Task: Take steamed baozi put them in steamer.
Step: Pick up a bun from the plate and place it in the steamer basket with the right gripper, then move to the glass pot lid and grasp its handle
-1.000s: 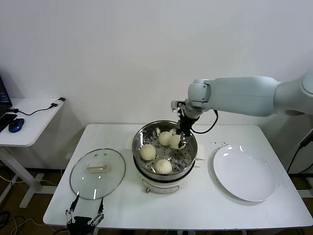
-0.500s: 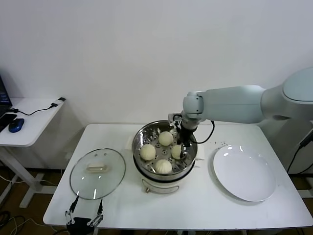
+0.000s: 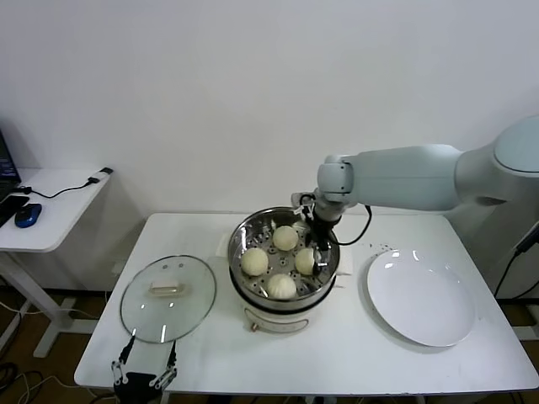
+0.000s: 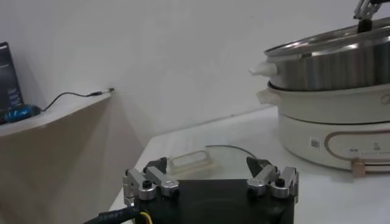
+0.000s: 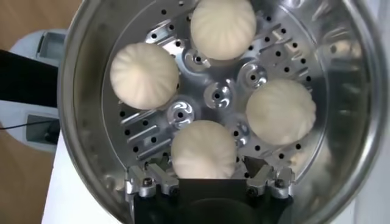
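— Where is your right end effector (image 5: 207, 181) just now?

— Low inside the steamer (image 3: 285, 220), at the side nearest the white plate (image 3: 424, 296). My fingers (image 5: 145, 182) stand spread wide with nothing clamped between them; one steamed baozi (image 5: 203, 149) sits on the perforated tray between the fingertips, and I cannot tell whether either pad touches it.

— And the other buns?

— Three more lie on the same tray around its middle: one (image 5: 144, 75), a second (image 5: 223, 28), and a third (image 5: 280, 112), each apart from its neighbours. From my head I count all four inside the steel pot.

— What surrounds the pot?

— It stands on its white base near the middle of the worktop (image 3: 354, 353). The plate lies bare beside it on my right side. The round glass lid (image 3: 168, 298) lies flat on my left side.

— Your left end effector (image 4: 211, 181)?

— Parked low at the worktop's near edge, just before the lid, fingers spread apart and holding nothing.
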